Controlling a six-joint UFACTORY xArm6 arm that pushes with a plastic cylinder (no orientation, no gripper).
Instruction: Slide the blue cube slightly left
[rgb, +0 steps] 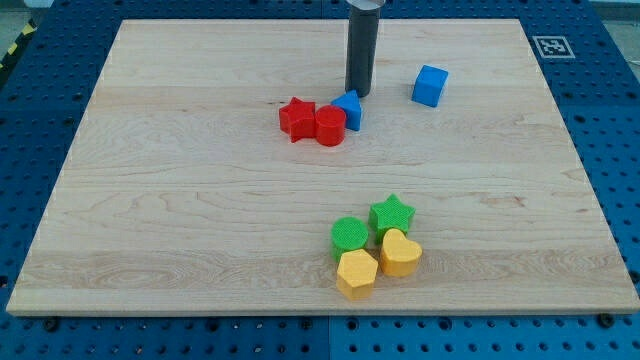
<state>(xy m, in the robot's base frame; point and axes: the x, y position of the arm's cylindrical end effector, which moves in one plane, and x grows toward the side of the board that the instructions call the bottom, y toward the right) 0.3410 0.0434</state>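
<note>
The blue cube (430, 86) sits on the wooden board (200, 200) at the view's upper right of centre. My tip (357, 94) is the lower end of a dark rod coming down from the view's top. It stands to the left of the blue cube, with a clear gap between them. The tip is just above a second, smaller blue block (349, 110), close to it or touching it.
A red cylinder (330, 126) touches the small blue block's left side, with a red star on the cylinder's left. Lower down lie a green star (392, 214), a green cylinder (349, 236), a yellow heart (400, 254) and a yellow hexagon (357, 272), clustered together.
</note>
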